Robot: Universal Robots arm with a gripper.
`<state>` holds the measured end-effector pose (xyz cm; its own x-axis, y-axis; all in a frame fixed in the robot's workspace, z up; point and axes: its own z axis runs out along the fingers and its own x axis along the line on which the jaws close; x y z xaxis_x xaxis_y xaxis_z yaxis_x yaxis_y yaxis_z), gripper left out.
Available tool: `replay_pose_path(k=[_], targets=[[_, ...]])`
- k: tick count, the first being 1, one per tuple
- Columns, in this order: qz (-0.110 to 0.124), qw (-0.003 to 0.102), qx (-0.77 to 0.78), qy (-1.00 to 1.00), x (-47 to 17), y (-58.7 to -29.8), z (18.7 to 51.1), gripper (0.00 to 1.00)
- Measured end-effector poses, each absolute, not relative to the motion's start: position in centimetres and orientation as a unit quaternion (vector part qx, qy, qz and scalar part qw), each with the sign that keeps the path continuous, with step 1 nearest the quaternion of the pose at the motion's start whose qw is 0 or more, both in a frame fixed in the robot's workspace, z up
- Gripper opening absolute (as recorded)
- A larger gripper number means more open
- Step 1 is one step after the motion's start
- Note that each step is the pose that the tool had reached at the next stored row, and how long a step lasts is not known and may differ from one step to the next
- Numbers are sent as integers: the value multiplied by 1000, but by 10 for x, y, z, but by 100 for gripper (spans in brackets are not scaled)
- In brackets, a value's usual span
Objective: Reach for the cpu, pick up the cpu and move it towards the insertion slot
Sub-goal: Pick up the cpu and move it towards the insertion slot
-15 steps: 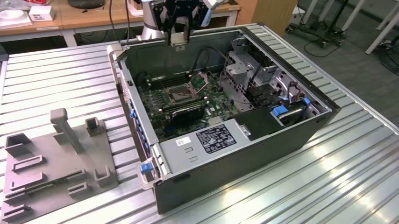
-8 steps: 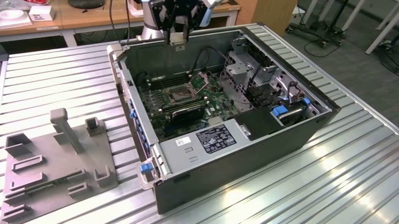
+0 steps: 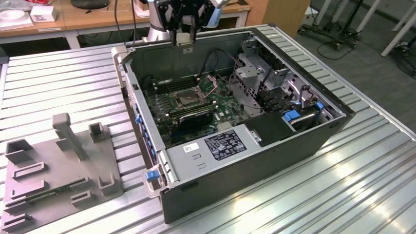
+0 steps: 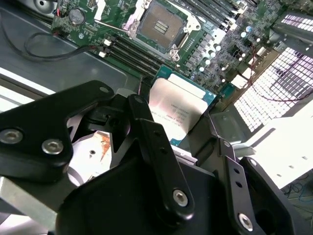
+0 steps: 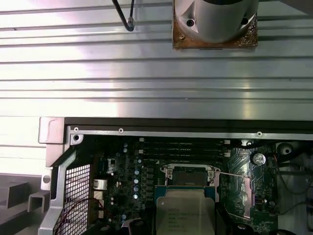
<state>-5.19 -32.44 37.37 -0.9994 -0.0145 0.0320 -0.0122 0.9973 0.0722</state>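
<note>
Motherboard (image 3: 195, 100) is being overflown inside the open computer case (image 3: 260, 146) — the carry step; insertion slot (image 4: 161, 24) is lying just ahead, calling for squared alignment. Cpu (image 4: 178, 108) is being clamped in the gripper (image 4: 181, 127).

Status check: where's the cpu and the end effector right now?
End effector shut on cpu, raised above open computer case. Insertion slot open, empty. No obstruction seen between.
</note>
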Motion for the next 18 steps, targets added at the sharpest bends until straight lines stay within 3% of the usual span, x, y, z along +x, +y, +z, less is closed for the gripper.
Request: replay_pose_path(k=[18], targets=[[-25, 16, 7, -1000, -52, -324, 373, 55]])
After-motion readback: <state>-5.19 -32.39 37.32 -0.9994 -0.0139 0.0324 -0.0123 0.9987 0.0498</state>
